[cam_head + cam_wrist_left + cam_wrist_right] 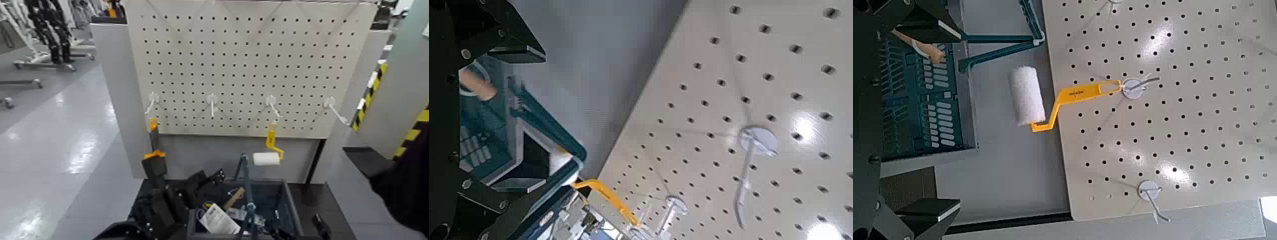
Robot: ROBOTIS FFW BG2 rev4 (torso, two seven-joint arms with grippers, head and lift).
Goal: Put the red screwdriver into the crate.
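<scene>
no legible text, labels, numbers

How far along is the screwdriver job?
Hard to tell. Done: maybe the drop, since the pegboard holds only the scraper and paint roller, with two hooks bare. In hand: nothing; the left tool and right tool are open by the crate. Left: checking, because the red screwdriver is not visible in the crate or anywhere.

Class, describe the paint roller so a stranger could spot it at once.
Find the big white pegboard with four hooks along its lower edge. On the third hook from the robot's left, above the dark grey-blue plastic crate, hangs the white-sleeved, yellow-handled paint roller. The other hanging tool, an orange-handled scraper, has a flat dark blade.
</scene>
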